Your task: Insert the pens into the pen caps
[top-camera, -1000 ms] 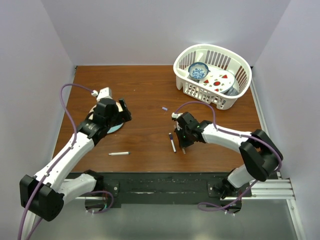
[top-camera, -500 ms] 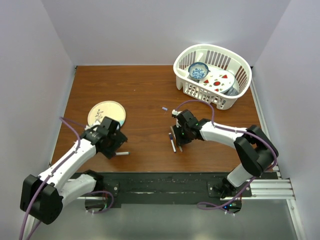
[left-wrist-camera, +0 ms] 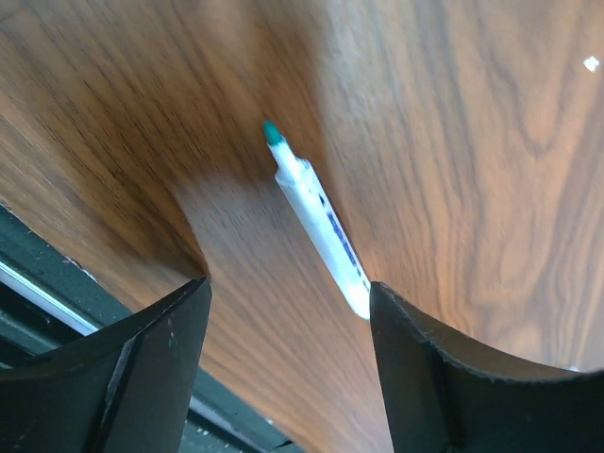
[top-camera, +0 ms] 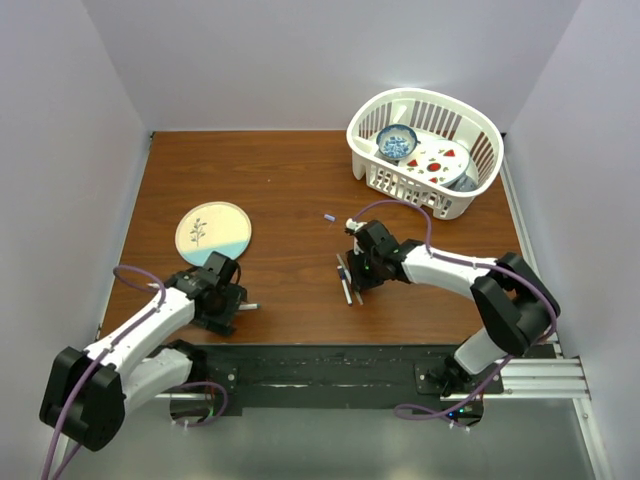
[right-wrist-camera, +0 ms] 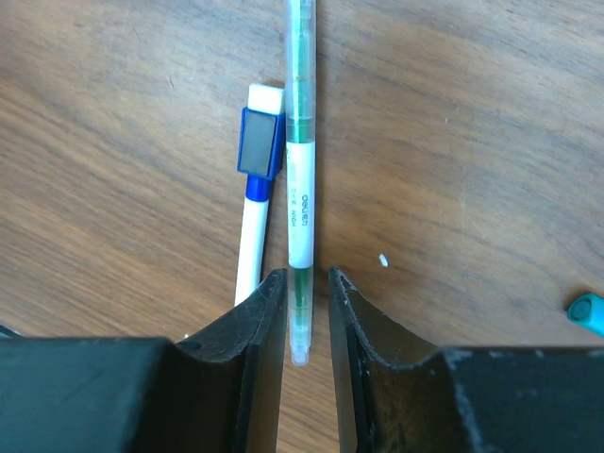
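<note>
Near edge of the counter (top-camera: 290, 180), left side: left pincer (left-wrist-camera: 288, 293) is low over the wood, jaws wide apart, holding nothing. The teal-tipped pen (left-wrist-camera: 321, 226) lies flat just ahead of it. In the left wrist view its long axis runs diagonally, tip away and to the left, blunt end close beside the right finger (left-wrist-camera: 444, 377). It is not squarely between the jaws. The left arm is clearly the nearer one, so the grab likely needs a small shift or a twist of the wrist.

Mid counter: right pincer (right-wrist-camera: 307, 278) has its jaws only narrowly parted, nothing clamped as far as I can tell. The green pen (right-wrist-camera: 300, 189) lies lengthwise straight out from the gap, near end just inside it. The blue-banded pen (right-wrist-camera: 253, 236) is parallel, touching or almost, on its left. A teal cap (right-wrist-camera: 587, 311) sits off to the right.

Farther back: lavender cap (top-camera: 329, 216) lies loose, well apart from both pincers. Plate (top-camera: 225, 240) is on the left, basket (top-camera: 440, 205) at the far right corner.
</note>
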Robot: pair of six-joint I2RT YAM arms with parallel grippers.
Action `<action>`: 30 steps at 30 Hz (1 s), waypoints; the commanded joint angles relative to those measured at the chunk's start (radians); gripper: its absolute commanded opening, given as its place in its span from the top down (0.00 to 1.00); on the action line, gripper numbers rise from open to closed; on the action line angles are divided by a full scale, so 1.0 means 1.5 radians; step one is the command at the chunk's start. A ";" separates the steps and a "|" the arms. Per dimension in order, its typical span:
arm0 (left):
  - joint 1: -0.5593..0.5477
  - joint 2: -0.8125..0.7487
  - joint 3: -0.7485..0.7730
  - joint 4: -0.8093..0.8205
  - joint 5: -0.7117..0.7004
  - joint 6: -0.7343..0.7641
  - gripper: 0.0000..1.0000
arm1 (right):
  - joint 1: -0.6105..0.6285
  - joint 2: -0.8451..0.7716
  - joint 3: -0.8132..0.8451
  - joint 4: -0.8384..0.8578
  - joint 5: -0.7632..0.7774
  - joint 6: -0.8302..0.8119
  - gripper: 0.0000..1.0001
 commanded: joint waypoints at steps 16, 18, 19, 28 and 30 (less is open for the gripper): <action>0.002 0.123 0.030 0.045 -0.050 -0.067 0.44 | -0.004 -0.181 -0.015 -0.030 0.000 -0.003 0.66; 0.002 0.134 0.027 0.070 -0.044 -0.049 0.50 | -0.004 -0.206 -0.016 -0.032 -0.003 -0.004 0.66; 0.002 0.145 0.028 0.076 -0.043 -0.042 0.60 | -0.005 -0.215 -0.018 -0.029 -0.004 -0.005 0.66; -0.025 0.170 0.026 0.149 -0.025 0.051 1.00 | -0.005 -0.286 -0.035 -0.020 -0.008 0.011 0.66; -0.059 0.163 0.039 0.194 -0.027 0.110 1.00 | -0.004 -0.297 -0.044 -0.005 -0.024 0.034 0.65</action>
